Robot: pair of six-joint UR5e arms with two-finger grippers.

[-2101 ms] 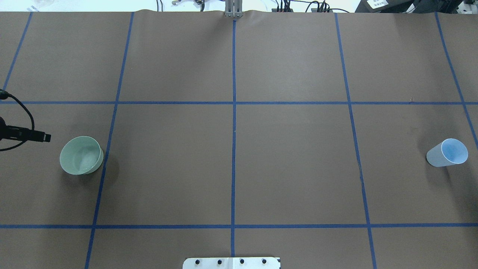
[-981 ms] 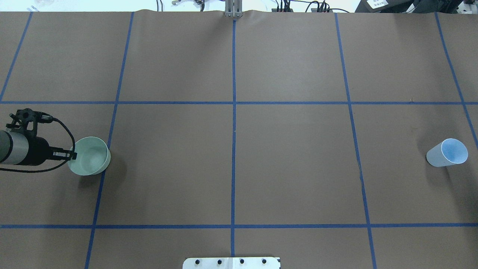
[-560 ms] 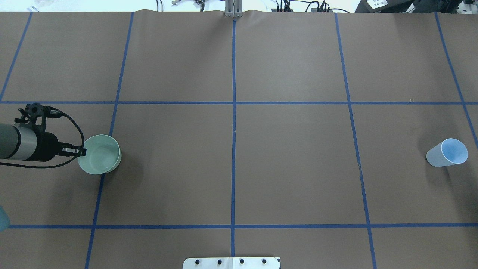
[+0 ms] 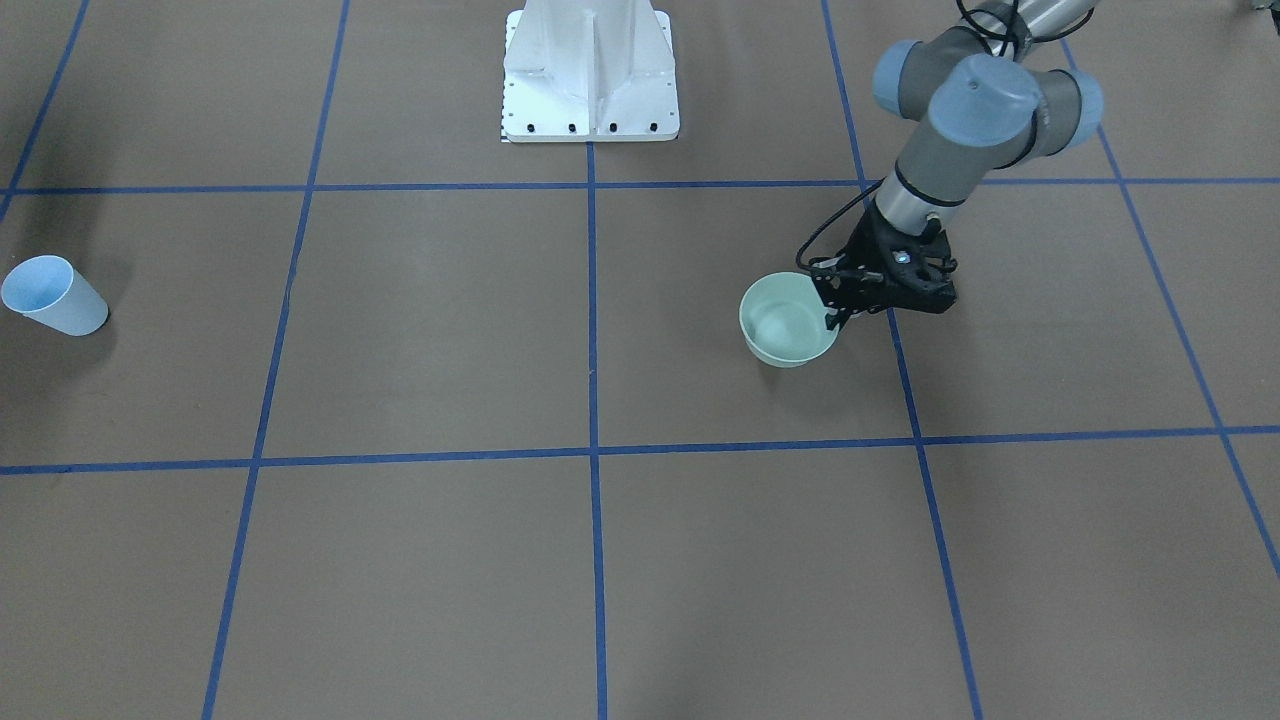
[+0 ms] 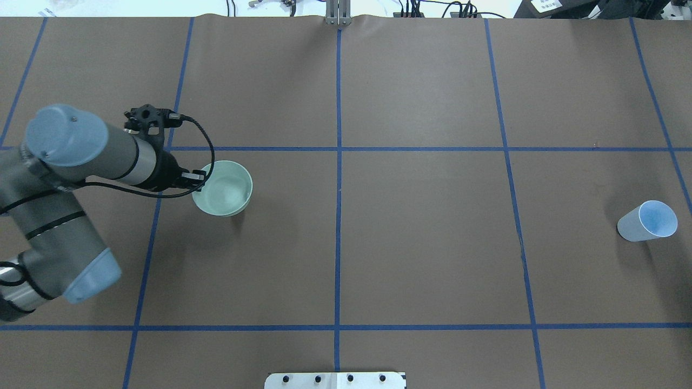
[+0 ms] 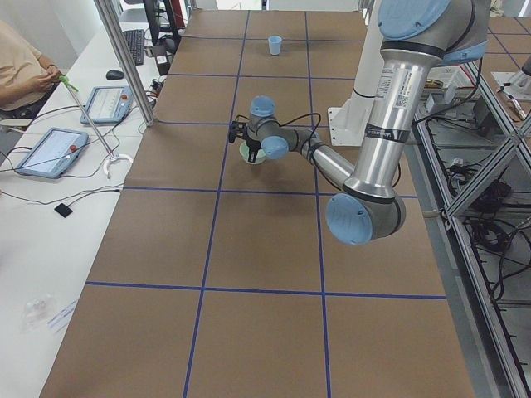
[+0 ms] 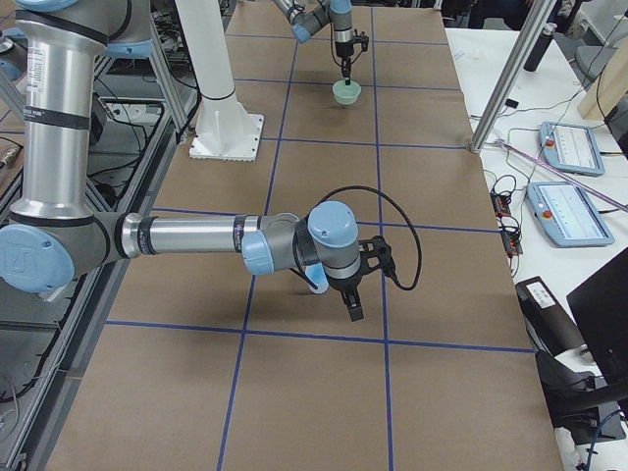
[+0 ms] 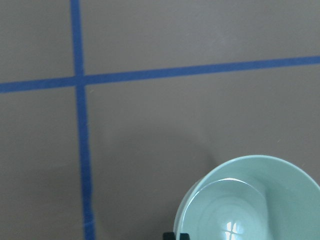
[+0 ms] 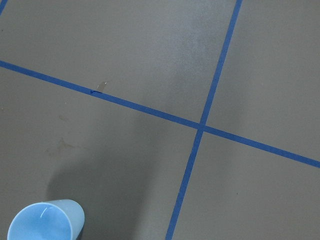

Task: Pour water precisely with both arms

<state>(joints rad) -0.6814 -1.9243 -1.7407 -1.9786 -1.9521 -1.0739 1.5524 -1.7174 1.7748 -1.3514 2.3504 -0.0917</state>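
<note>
L gripper is pinched shut on the arm-side rim of the green bowl, left of table centre; looks like water inside. You want it level & slow w/ no jerks, or it sloshes. The blue cup stands well apart at the right end. R gripper is near it, jaws can't tell.

No legible text, label, brand or number on the bowl or cup.

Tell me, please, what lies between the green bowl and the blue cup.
Only bare table cover and blue tape lines separate bowl from cup, as the overhead view shows.
</note>
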